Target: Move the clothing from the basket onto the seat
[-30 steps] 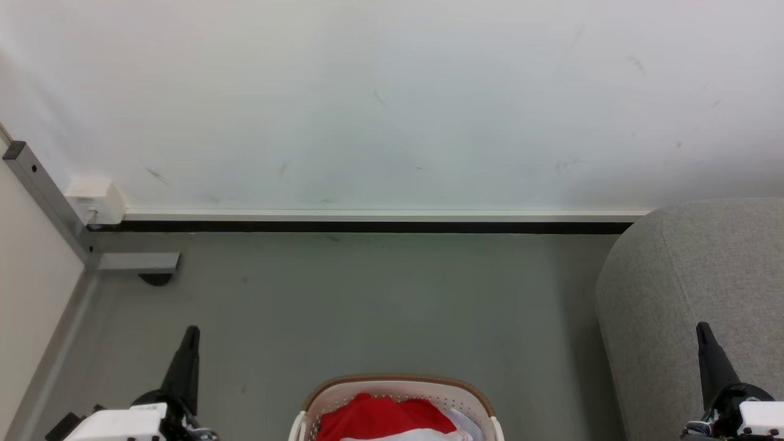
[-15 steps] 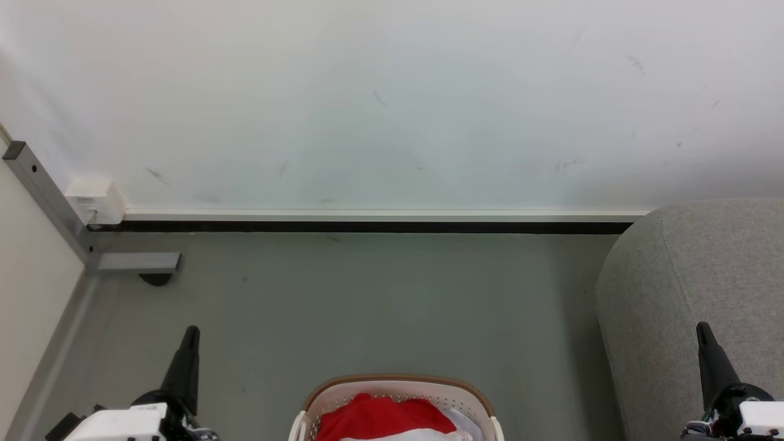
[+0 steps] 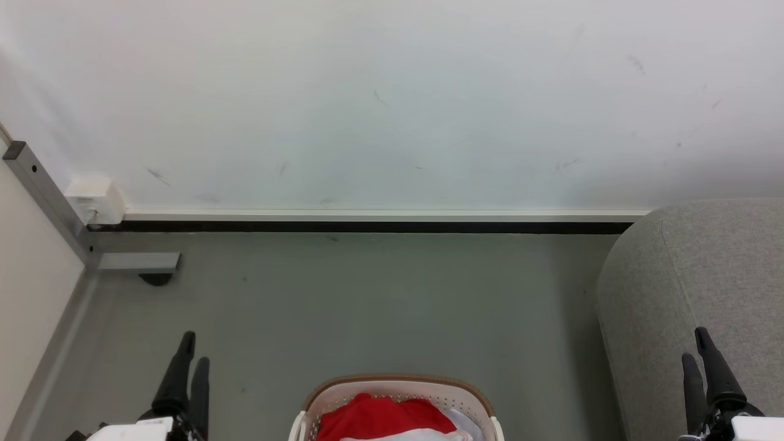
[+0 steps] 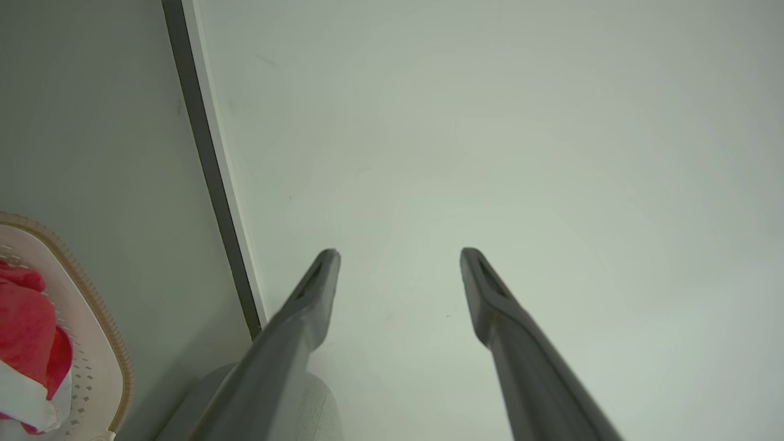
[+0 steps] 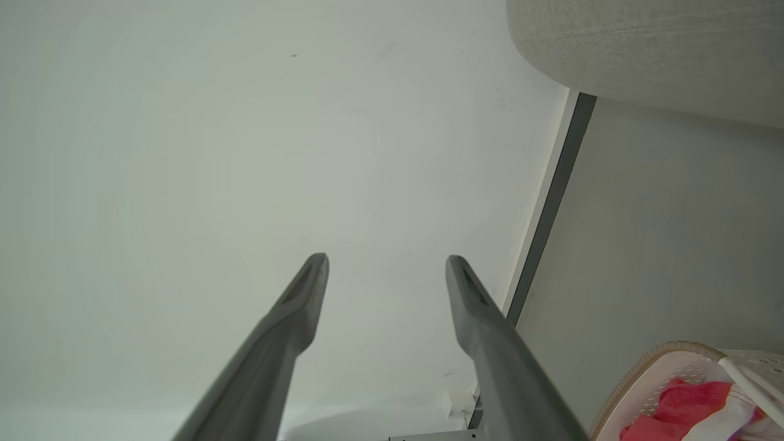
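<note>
Two pairs of long dark fingers stand nearest, at the bottom corners of the head view: those of the left gripper point(image 3: 195, 349) and those of the right gripper point(image 3: 693, 344). Both pairs are spread apart and hold nothing, as the wrist views also show.

Between them, a rounded cream-white plastic basket with small holes and a brown rim point(image 3: 398, 378) sits on the grey floor point(image 3: 367, 294), cut by the lower edge of the view. The soft red clothing point(image 3: 380, 416) lies heaped inside it, with some white cloth on its near side; no piece is on the seat yet.

A little farther to the right, the large grey woven-fabric seat with a rounded corner point(image 3: 704, 269) stands apart from the basket, with bare floor between. Behind all, a dark skirting strip point(image 3: 367, 226) runs under the white wall point(image 3: 392, 92).

The task seems to be at its beginning. The heaped pieces may cling together, so a pinch on one could drag another half out. A light basket could also lift or tip with the pull. A loosely held piece could fall on the floor before it reaches the seat.
</note>
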You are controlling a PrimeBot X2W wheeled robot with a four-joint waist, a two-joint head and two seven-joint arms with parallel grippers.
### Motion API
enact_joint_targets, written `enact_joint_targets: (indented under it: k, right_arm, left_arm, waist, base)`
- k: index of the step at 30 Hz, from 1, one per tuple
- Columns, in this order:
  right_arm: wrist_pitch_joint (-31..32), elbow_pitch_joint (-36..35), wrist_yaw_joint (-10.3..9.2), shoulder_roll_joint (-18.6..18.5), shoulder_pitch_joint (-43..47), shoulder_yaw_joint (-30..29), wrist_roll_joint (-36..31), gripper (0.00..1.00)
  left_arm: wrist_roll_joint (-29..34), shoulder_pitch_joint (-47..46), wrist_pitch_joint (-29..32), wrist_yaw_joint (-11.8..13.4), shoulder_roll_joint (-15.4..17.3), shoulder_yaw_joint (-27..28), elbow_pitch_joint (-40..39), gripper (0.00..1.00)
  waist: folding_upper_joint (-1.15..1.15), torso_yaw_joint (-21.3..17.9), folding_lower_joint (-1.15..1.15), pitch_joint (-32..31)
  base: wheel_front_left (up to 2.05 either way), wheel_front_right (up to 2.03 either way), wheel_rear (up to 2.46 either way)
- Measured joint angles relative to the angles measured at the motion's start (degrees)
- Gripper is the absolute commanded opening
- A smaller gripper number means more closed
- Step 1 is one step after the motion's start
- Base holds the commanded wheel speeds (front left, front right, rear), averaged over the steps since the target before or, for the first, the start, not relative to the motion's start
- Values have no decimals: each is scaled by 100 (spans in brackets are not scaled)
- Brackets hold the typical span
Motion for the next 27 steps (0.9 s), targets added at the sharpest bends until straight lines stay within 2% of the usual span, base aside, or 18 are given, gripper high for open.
enact_joint_targets:
  k: [8,16,27]
  right_arm:
    - [-167,-229,0,-2,-2,136,286,100]
    - [-435,-218,0,-123,-24,467,-682,100]
    - [-688,-397,0,-104,-105,711,-1761,100]
  left_arm:
    - [88,-4,-215,0,0,-83,-127,100]
    - [669,-9,-409,-1,1,-82,-181,100]
    - [1984,-34,-664,67,3,-132,-352,100]
  waist:
    - [0,-4,0,0]
    - [0,-11,0,-6]
    - [0,-20,0,-11]
  base:
    - [0,0,0]
    - [0,0,0]
    - [0,0,0]
